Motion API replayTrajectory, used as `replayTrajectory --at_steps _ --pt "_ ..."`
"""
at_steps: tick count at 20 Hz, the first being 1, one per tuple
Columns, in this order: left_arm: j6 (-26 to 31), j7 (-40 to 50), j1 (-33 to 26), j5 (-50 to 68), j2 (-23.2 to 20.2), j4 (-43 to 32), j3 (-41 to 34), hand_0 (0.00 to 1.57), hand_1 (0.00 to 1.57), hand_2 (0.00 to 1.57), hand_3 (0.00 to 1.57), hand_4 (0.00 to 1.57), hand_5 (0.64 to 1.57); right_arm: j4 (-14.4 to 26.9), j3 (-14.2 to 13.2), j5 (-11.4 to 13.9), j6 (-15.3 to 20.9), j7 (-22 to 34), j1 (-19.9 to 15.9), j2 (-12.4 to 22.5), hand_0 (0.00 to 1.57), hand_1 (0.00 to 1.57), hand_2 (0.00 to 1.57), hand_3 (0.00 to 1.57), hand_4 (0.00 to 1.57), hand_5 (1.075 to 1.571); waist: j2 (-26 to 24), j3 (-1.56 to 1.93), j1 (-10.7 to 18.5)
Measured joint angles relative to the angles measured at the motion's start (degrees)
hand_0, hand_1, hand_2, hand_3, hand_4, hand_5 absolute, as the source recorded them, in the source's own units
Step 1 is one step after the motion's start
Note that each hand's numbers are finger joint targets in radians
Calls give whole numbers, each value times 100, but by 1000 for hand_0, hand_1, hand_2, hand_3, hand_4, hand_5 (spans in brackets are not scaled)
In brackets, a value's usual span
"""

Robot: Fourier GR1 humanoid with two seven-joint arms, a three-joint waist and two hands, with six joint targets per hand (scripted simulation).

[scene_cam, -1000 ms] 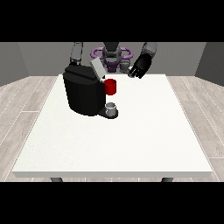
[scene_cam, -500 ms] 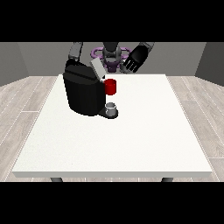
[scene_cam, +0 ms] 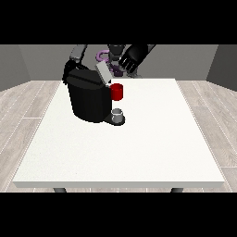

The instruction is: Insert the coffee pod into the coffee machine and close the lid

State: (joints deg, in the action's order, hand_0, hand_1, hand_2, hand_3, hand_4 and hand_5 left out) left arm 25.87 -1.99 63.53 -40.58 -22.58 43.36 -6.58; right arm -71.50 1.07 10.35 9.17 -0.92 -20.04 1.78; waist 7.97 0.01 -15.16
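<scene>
The table fills the frame's centre; the machine stands at upper left with its lid tilted up; a red thing at the machine sits above a grey thing on its base, maybe the pod; the hand at the view's right hangs to the right of the lid, whether clenched or released I cannot tell; it should come down squarely on the lid.

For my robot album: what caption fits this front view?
Robot hand raised behind black coffee machine on the white table.
</scene>
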Motion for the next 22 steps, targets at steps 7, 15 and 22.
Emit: replayTrajectory --at_steps 7,15,22 --pt "-50 5 414 -53 -213 -190 -109 1258 1258 1299 1245 494 1571 -210 -123 -28 3 28 -244 111 0 0 0 0 186 1571 434 0 -212" --pt "-99 -138 592 -137 -241 -341 -74 1195 1195 1260 1229 464 1571 -265 -247 -32 92 130 -444 151 0 0 0 0 100 1571 734 0 -207" --pt "-66 -138 705 -157 -153 -456 -56 1200 1200 1245 1209 439 1571 -150 -396 -66 102 287 -659 257 0 0 0 0 223 1571 817 1 -136"
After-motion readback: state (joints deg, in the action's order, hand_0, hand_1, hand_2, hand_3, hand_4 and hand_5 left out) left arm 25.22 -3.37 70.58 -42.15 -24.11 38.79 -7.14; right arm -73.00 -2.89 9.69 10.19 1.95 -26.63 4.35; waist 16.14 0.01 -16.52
